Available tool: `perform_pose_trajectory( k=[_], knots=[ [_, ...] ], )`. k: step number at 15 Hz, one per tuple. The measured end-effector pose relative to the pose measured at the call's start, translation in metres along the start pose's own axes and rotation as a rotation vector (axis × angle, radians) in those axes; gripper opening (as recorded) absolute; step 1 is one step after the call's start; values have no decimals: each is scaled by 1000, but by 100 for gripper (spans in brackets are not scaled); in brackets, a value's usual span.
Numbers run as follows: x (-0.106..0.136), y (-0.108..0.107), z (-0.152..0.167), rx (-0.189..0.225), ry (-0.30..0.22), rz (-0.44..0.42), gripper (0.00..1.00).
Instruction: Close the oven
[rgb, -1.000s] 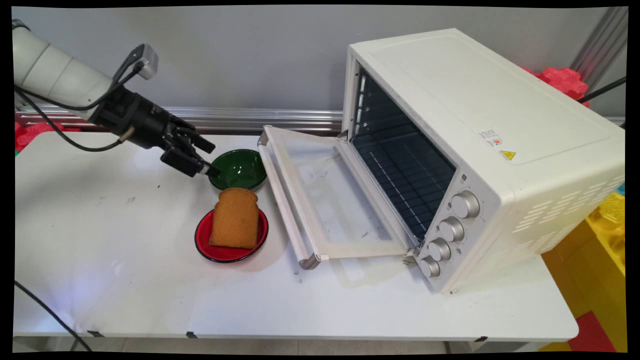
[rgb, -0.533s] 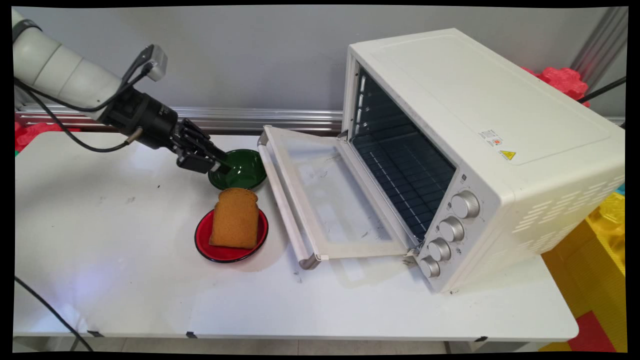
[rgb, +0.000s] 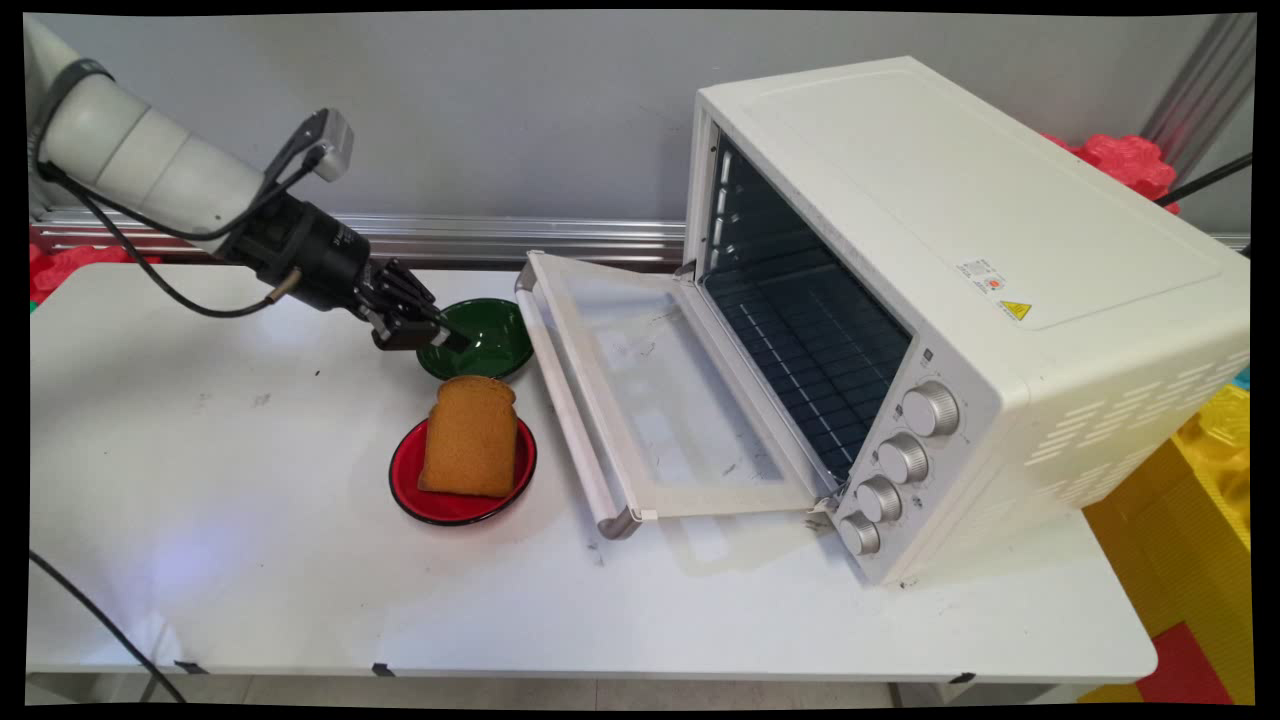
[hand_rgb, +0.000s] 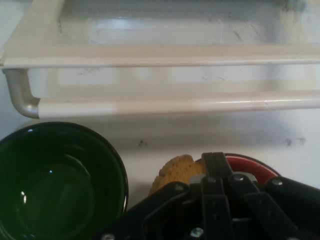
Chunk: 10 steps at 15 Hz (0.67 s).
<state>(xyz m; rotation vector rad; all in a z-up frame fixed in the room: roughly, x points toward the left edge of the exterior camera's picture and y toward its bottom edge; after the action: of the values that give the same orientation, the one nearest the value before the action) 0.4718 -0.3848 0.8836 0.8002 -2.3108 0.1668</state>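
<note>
We see the pincer hanging low over the left rim of the green bowl, its fingers drawn together with nothing between them. Just in front of the bowl, a slice of toast lies on a red plate. To the bowl's right, the toaster oven stands on the worktop with its door folded down.

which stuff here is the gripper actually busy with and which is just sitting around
At the gripper:
- gripper, fingers shut, at the near-left rim of the green bowl
- bread slice on the red plate, just in front

Sitting around:
- toaster oven, its door open and down
- white table
</note>
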Motion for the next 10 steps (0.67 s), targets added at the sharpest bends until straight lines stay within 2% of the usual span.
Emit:
perform_pose_trajectory(
  k=[10],
  knots=[
    [-18,-9,51,15,21,6,0]
  ],
)
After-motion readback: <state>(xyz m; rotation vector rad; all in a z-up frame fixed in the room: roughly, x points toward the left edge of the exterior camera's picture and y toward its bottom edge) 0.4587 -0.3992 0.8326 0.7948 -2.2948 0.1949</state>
